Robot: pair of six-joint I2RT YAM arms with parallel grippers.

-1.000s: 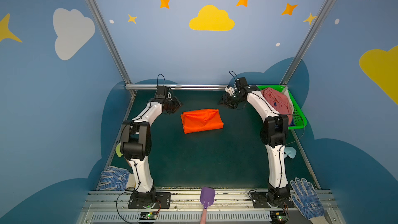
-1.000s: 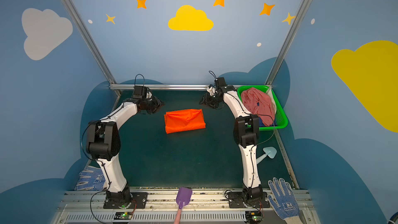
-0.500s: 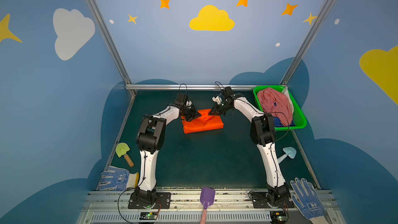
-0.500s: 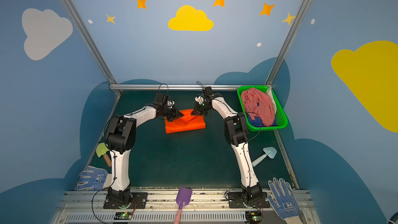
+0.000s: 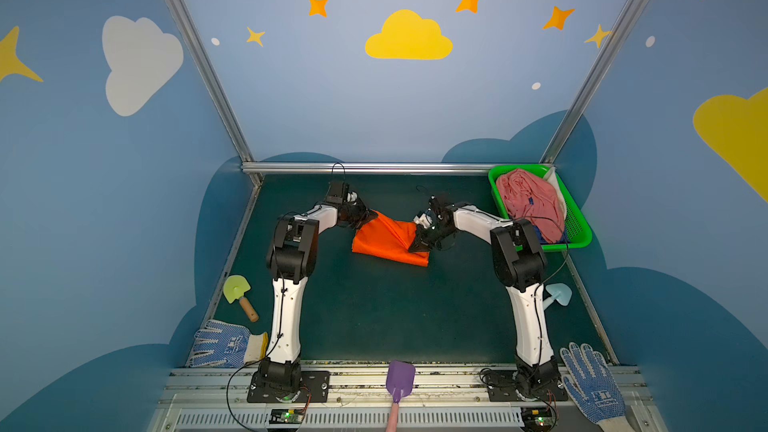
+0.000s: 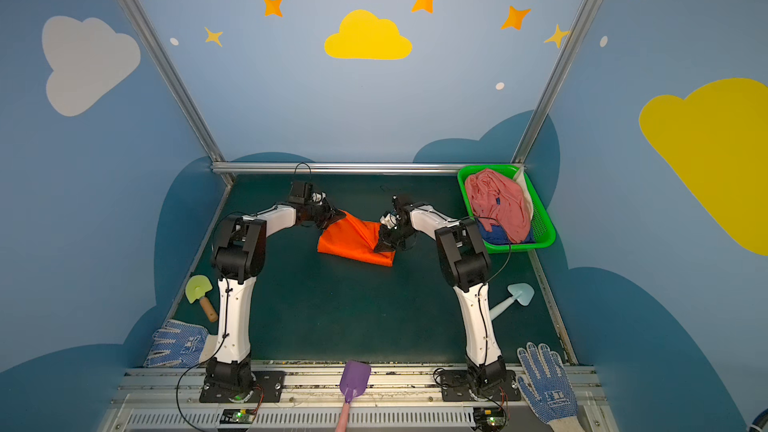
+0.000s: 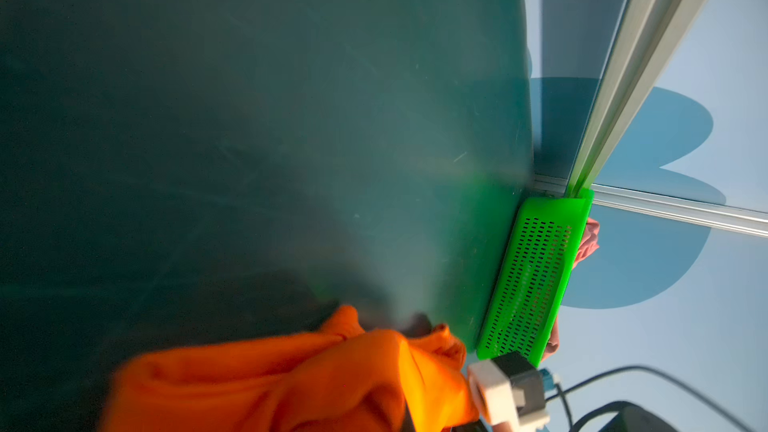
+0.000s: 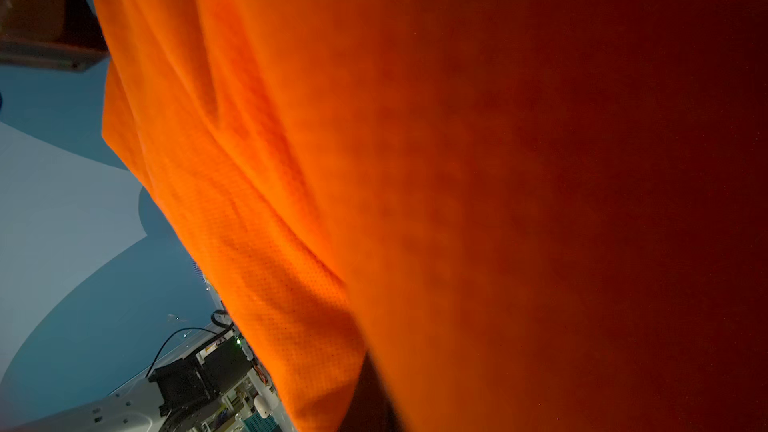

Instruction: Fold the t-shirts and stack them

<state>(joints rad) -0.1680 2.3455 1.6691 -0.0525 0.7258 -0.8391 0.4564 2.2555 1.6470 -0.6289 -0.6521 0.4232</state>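
In both top views the bright orange t-shirt (image 5: 388,241) (image 6: 353,241) lies folded mid-table, its far edge lifted off the mat. My left gripper (image 5: 368,218) is shut on its far left corner. At the far right corner my right gripper (image 5: 417,245) is shut on the cloth as well. Orange cloth (image 7: 311,376) bunches over the jaws in the left wrist view and fills the right wrist view (image 8: 415,160), hiding the fingers. A dusty pink t-shirt (image 5: 528,201) lies crumpled over a dark blue one (image 5: 540,235) in the basket.
The green mesh basket (image 5: 579,238) stands at the back right by the rail (image 5: 374,168). A yellow-green trowel (image 5: 239,292), two dotted gloves (image 5: 224,344) (image 5: 590,380), a purple scoop (image 5: 400,376) and a pale blue tool (image 5: 557,295) lie along the near edges.
Both arms swung in from the back corners to the orange t-shirt's far edge, shut on its corners and raised that edge; the shirt now sits skewed.
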